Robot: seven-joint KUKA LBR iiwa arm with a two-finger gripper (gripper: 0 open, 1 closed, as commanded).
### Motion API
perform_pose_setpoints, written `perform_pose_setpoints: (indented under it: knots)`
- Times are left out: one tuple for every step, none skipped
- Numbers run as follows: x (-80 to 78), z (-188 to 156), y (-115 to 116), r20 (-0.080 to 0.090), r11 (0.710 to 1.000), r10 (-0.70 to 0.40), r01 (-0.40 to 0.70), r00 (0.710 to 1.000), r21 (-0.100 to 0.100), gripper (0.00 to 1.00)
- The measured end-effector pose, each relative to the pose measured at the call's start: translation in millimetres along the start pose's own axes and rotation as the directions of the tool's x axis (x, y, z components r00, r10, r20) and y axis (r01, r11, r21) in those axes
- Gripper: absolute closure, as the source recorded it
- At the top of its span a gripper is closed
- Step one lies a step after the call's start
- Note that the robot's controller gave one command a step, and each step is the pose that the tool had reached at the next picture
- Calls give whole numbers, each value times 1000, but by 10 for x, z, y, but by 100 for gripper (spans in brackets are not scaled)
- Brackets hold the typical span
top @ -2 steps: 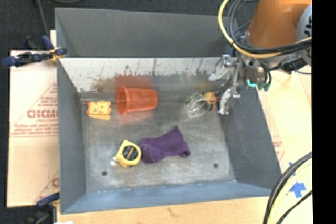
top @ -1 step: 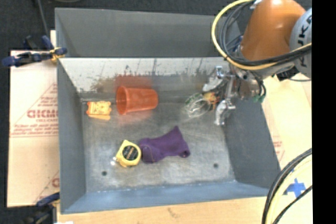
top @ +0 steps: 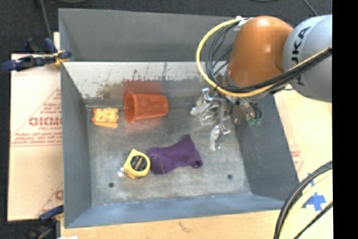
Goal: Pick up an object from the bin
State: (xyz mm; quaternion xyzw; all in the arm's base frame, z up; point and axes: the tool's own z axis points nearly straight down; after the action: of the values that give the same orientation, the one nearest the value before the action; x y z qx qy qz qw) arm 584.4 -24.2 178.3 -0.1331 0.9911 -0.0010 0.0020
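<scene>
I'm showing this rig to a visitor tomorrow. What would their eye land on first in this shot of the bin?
The orange cup stands out most, lying on its side near the back of the bin. Toward the front, a purple cloth lies touching a yellow tape measure. The end effector hangs at the right, just beside the purple cloth.

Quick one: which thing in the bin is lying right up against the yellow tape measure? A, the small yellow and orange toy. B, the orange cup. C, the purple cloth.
C: the purple cloth touches the yellow tape measure, while the orange cup lies on its side apart from both, nearer the back wall.
</scene>
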Motion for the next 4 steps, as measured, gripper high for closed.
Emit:
perform_pose_setpoints:
  knots:
    - [117,369,88,6,1000,-9,9,1000,-5,0]
    - [-107,951,315,27,996,91,-91,995,7,100]
    - [-107,951,315,27,996,90,-90,996,8,100]
    - [-93,-487,318,3,995,101,-101,995,0,100]
